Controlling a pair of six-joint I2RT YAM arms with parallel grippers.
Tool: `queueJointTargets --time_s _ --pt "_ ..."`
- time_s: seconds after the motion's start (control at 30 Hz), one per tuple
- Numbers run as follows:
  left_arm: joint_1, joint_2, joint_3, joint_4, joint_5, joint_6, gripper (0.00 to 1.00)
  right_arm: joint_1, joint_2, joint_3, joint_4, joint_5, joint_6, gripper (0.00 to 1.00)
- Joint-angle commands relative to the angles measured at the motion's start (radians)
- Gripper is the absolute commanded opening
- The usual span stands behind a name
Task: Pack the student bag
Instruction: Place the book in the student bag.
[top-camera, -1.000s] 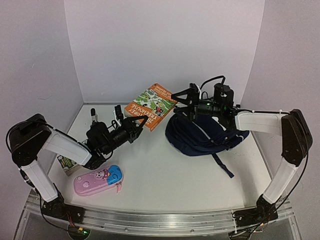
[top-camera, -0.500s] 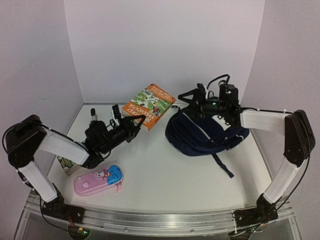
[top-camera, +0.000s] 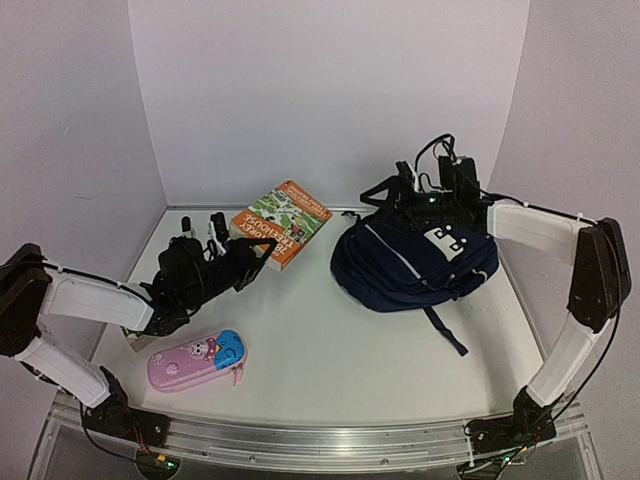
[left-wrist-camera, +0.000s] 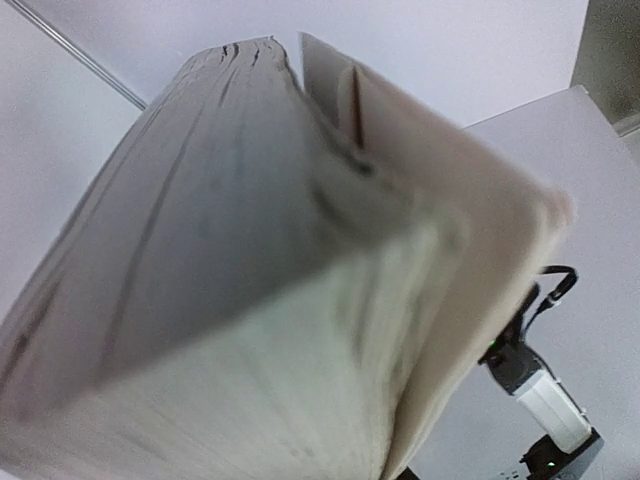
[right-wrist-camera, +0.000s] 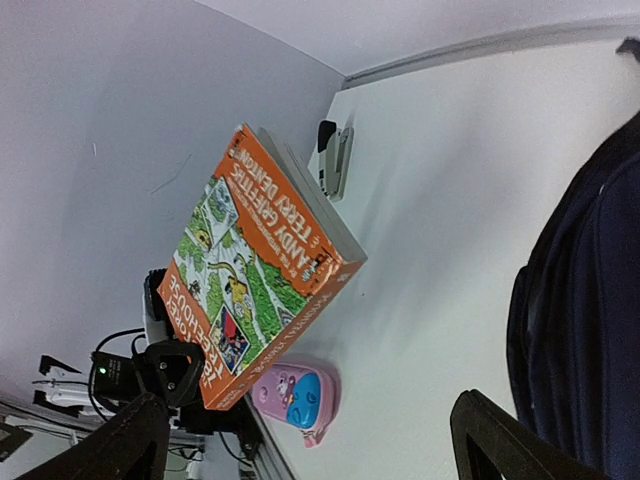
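Note:
The navy-blue student bag (top-camera: 415, 262) lies at the right of the table; its edge shows in the right wrist view (right-wrist-camera: 590, 300). My left gripper (top-camera: 255, 250) is shut on the near end of an orange-and-green book (top-camera: 283, 220) and holds it tilted above the table, left of the bag. The book's page edges (left-wrist-camera: 250, 300) fill the left wrist view and hide the fingers there. My right gripper (top-camera: 385, 195) is open and empty above the bag's far top edge. Its fingertips (right-wrist-camera: 135, 440) stand wide apart, facing the book (right-wrist-camera: 260, 270).
A pink-and-blue pencil case (top-camera: 195, 360) lies at the near left and shows in the right wrist view (right-wrist-camera: 295, 395). A second book with a green cover lies beside the left arm. A dark stapler (top-camera: 185, 222) stands at the far left, also in the right wrist view (right-wrist-camera: 335, 160).
My left gripper has drawn the book to the left, away from the bag. My right gripper has moved right and back, from the bag's left side to above its far top.

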Motion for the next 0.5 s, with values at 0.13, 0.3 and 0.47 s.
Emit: queueJointTargets --time_s 0.13,0.3,0.47 --pt "0.008 -0.193 0.184 -0.422 -0.118 0.13 0.0 -0.008 0.116 0.371 -0.521 0.118 -0.447 0.98" --pt "0.008 -0.214 0.211 -0.545 -0.152 0.131 0.0 -0.008 0.153 0.399 -0.616 0.214 -0.546 0.98" --pt "0.014 -0.224 0.238 -0.647 -0.169 0.135 0.0 -0.008 0.171 0.395 -0.679 0.303 -0.631 0.98"
